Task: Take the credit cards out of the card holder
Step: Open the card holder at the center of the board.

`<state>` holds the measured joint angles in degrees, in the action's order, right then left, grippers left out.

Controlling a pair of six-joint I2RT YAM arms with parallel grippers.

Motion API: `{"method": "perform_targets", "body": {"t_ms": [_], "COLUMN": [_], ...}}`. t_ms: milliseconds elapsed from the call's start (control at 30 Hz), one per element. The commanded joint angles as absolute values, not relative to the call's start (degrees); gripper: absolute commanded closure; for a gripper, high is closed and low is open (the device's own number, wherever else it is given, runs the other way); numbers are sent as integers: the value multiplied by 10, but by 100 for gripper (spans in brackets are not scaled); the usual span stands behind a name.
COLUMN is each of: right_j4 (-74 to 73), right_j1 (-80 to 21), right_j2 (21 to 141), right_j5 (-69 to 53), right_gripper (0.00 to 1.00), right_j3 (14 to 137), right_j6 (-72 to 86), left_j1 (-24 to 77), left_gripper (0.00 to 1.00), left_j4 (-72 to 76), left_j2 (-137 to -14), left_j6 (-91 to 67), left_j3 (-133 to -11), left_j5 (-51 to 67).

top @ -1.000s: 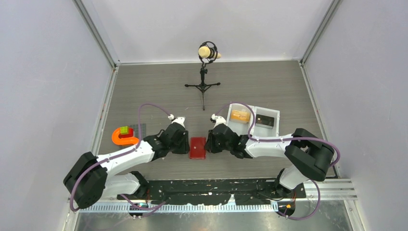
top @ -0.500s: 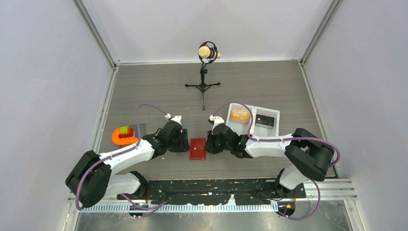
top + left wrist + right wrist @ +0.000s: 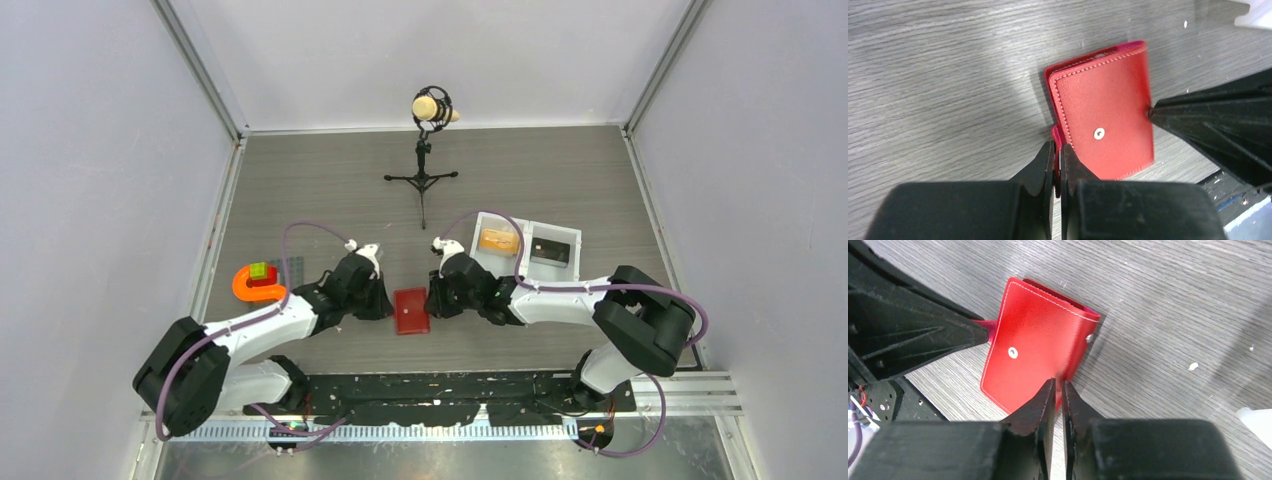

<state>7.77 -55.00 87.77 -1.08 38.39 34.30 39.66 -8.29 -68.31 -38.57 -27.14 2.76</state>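
Note:
The red card holder (image 3: 411, 310) lies closed on the table between my two grippers, snap stud up (image 3: 1099, 133). At its left edge my left gripper (image 3: 1058, 150) is shut on a thin pink-red edge that sticks out from under the cover. My right gripper (image 3: 1058, 387) is slightly open at the holder's right edge (image 3: 1075, 360). From above, the left gripper (image 3: 389, 305) and right gripper (image 3: 432, 303) face each other across the holder. The credit cards are hidden inside; only a pink sliver (image 3: 1128, 46) shows at the holder's far end.
A white two-compartment tray (image 3: 527, 226) sits behind the right arm, with an orange block (image 3: 497, 240) and a dark flat thing (image 3: 551, 250) in it. An orange curved piece with a green block (image 3: 257, 281) lies at the left. A microphone stand (image 3: 423, 178) stands at the back.
The left gripper's jaws have closed on the holder's left edge. The holder has turned slightly between the two grippers. The right arm has barely moved.

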Motion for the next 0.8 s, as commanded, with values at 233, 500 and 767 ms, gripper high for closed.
{"method": "perform_targets", "body": {"t_ms": [233,500,767], "right_j4": [33,-8,-19], "right_j1": [-555,-612,-638], "right_j2": [816,835,866], "right_j5": [-2,53,77], "right_gripper": [41,29,28], "right_j3": [426,472,490], "right_j6": [366,367,371], "left_j1": [395,394,394], "left_gripper": [100,100,100], "left_j4": [-17,-10,-26], "left_j2": [-588,-538,-508], "left_j6": [-428,-441,-440], "left_j3": [-229,-211,-207], "left_j5": [91,100,99]}}
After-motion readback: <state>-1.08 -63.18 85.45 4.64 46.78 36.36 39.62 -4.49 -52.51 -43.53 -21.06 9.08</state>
